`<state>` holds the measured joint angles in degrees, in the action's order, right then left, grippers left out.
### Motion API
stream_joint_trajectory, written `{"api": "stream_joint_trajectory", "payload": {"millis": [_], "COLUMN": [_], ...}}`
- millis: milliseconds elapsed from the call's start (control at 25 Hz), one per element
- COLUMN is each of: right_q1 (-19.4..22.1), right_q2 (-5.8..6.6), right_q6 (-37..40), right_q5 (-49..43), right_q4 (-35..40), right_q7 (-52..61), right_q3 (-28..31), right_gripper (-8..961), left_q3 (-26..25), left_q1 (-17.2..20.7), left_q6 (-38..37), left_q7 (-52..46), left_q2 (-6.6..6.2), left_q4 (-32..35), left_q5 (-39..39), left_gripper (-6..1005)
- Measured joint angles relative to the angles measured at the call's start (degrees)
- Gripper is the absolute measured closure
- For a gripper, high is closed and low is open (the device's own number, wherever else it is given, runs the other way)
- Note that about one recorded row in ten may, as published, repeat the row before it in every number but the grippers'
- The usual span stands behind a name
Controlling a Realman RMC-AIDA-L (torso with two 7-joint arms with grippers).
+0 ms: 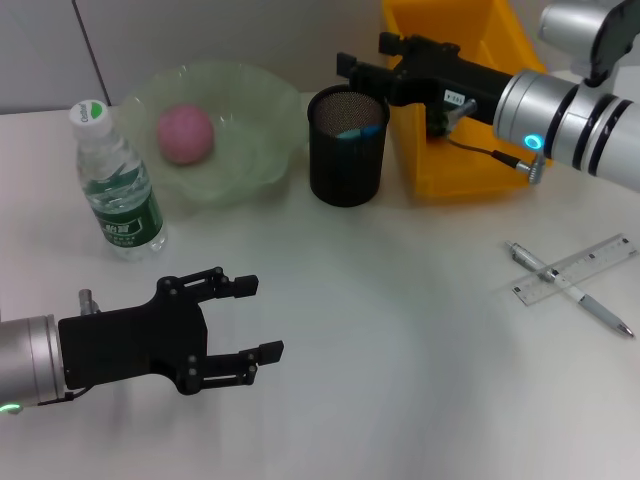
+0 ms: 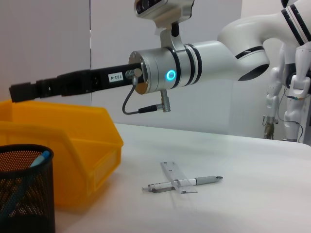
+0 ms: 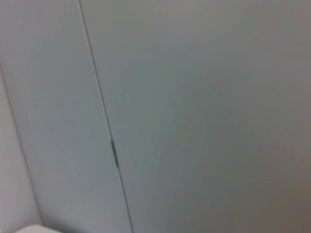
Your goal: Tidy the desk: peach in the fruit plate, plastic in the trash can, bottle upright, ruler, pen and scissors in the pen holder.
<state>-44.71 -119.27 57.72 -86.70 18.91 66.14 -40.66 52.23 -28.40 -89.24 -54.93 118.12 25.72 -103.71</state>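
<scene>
1. right end effector [image 1: 362, 62]: held level above the pen holder [image 1: 347, 146], reaching over the yellow trash can [image 1: 455, 170]; its fingers are apart. the pose suits a drop into the holder.
2. pen holder: black mesh cup between fruit plate [image 1: 262, 140] and trash can; a blue-handled item [image 1: 358, 130], probably the scissors, stands inside.
3. peach [image 1: 184, 133]: lies in the fruit plate; judged done.
4. bottle [image 1: 115, 185]: upright beside the plate; judged done.
5. ruler [image 1: 585, 266] and pen [image 1: 570, 288]: crossed and touching on the surface [image 1: 400, 330], well apart from the holder; judged still to be collected.
6. left end effector [image 1: 248, 322]: fingers apart, empty, low over the near surface, idle.
</scene>
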Motion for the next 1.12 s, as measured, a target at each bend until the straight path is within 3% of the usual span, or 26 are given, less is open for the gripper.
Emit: {"api": "stream_joint_trajectory", "payload": {"millis": [200, 560, 840, 960, 1040, 1080, 1120], "right_q1": [0.2, 1.0, 5.9, 8.5, 9.6, 9.8, 9.8], "right_q2": [0.08, 0.03, 0.47, 1.88, 3.82, 5.94, 5.94], "right_q6": [0.3, 2.5, 13.0, 20.3, 25.9, 30.7, 30.7], "right_q5": [0.6, 0.7, 2.1, -1.1, -5.7, -10.2, -10.2], "right_q4": [0.2, 2.6, 11.7, 18.8, 23.2, 26.4, 26.4], "right_q7": [0.5, 0.9, 9.5, 15.2, 20.1, 24.0, 24.0], "right_q3": [-0.2, -0.1, -0.2, -0.5, -0.5, -0.5, -0.5], "right_gripper": [138, 137, 136, 137, 137, 137, 137], "left_q3": [-0.1, -1.0, -3.3, -3.5, -3.5, -3.5, -3.5], "left_q1": [0.0, 0.0, 0.0, 0.0, 0.1, 0.2, 0.2], "left_q6": [0.0, 0.2, 0.5, 0.6, 0.7, 0.8, 0.8], "left_q7": [0.0, 0.0, 1.0, 2.6, 2.9, 2.9, 2.9], "left_q2": [0.00, 0.15, 0.51, 0.55, 0.54, 0.54, 0.53], "left_q4": [0.0, -0.1, -1.6, -3.2, -3.7, -3.9, -4.1], "left_q5": [0.0, 0.0, 0.6, 1.9, 2.4, 2.5, 2.5], "left_gripper": [199, 199, 200, 200, 199, 199, 199]}}
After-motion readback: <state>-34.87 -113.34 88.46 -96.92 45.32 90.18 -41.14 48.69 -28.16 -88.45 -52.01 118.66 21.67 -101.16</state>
